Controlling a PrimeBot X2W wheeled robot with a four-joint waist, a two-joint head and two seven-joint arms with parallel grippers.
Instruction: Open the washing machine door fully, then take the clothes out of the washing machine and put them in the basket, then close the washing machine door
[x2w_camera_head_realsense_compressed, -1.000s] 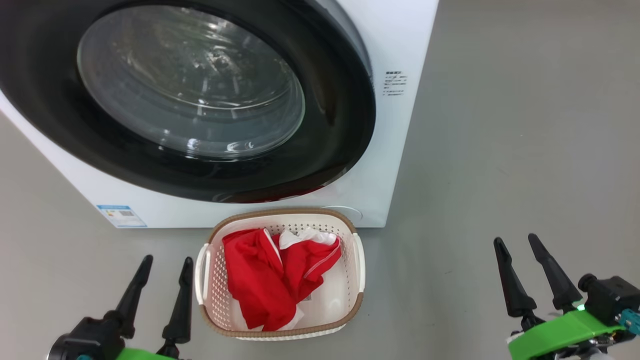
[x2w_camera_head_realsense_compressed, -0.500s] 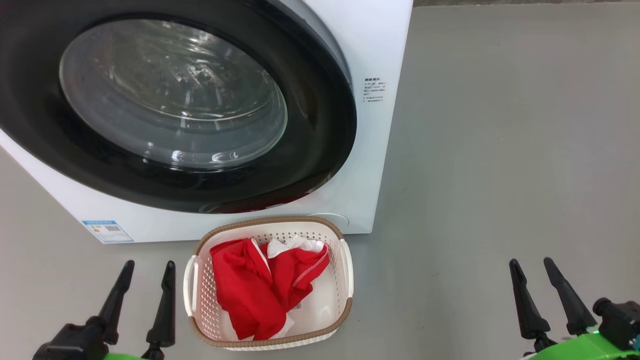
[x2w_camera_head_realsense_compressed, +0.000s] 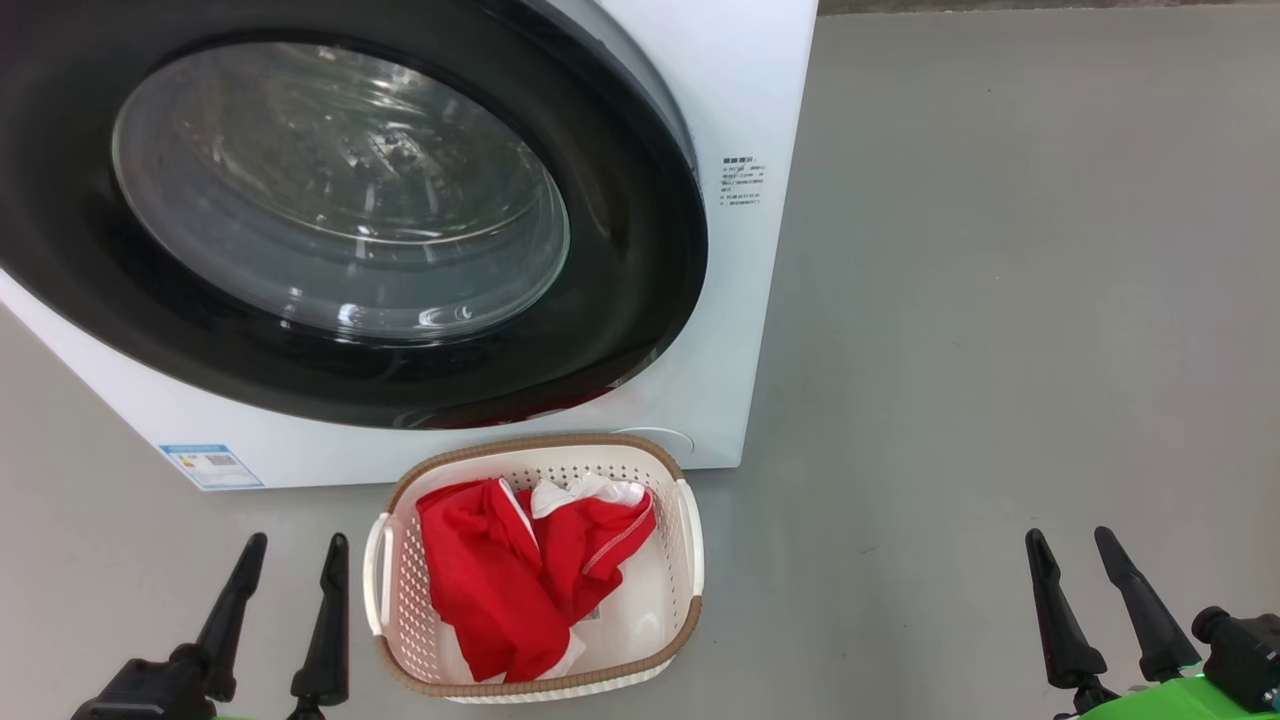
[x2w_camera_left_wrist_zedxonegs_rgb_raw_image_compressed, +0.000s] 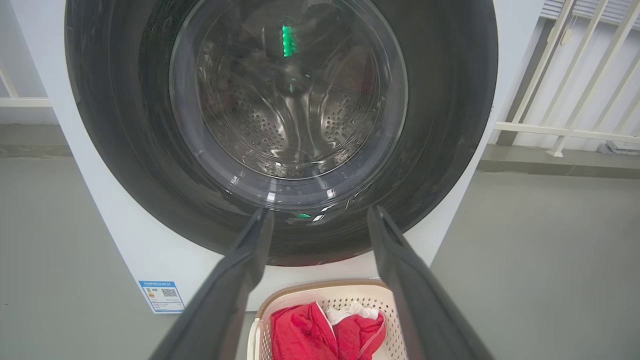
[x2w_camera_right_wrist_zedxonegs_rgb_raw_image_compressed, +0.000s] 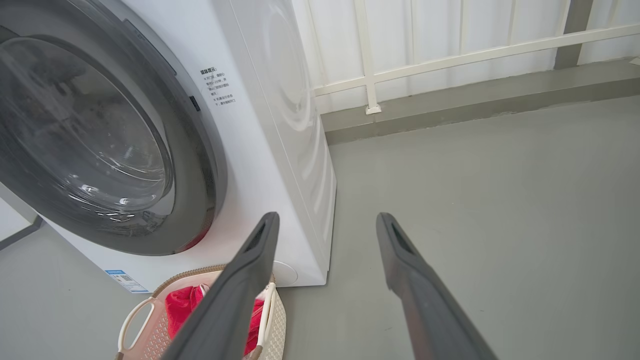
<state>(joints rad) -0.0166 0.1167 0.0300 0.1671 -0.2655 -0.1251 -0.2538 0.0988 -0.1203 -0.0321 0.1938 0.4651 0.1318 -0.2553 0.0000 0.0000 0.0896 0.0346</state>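
Note:
The white washing machine (x2w_camera_head_realsense_compressed: 760, 80) stands ahead with its black-rimmed round door (x2w_camera_head_realsense_compressed: 620, 300) lying flat against its front; through the glass the steel drum (x2w_camera_left_wrist_zedxonegs_rgb_raw_image_compressed: 290, 125) shows. On the floor in front of it sits the cream basket (x2w_camera_head_realsense_compressed: 690, 560), holding the red and white clothes (x2w_camera_head_realsense_compressed: 520, 570). My left gripper (x2w_camera_head_realsense_compressed: 293, 555) is low at the basket's left, open and empty. Far to the right, over bare floor, my right gripper (x2w_camera_head_realsense_compressed: 1072, 545) is open and empty too. The basket (x2w_camera_left_wrist_zedxonegs_rgb_raw_image_compressed: 360, 295) and clothes (x2w_camera_left_wrist_zedxonegs_rgb_raw_image_compressed: 310, 335) also lie between the left fingers' view; basket (x2w_camera_right_wrist_zedxonegs_rgb_raw_image_compressed: 150, 330) and clothes (x2w_camera_right_wrist_zedxonegs_rgb_raw_image_compressed: 182, 305) again at lower left.
Grey floor (x2w_camera_head_realsense_compressed: 1000, 300) spreads wide to the right of the machine. A white railing (x2w_camera_right_wrist_zedxonegs_rgb_raw_image_compressed: 450, 55) and a low kerb run behind it. A blue label (x2w_camera_head_realsense_compressed: 210, 465) sits at the machine's lower left corner.
The head camera has pulled back and shifted, so machine and basket sit lower and further left. Both grippers have sunk lower in the view, still open.

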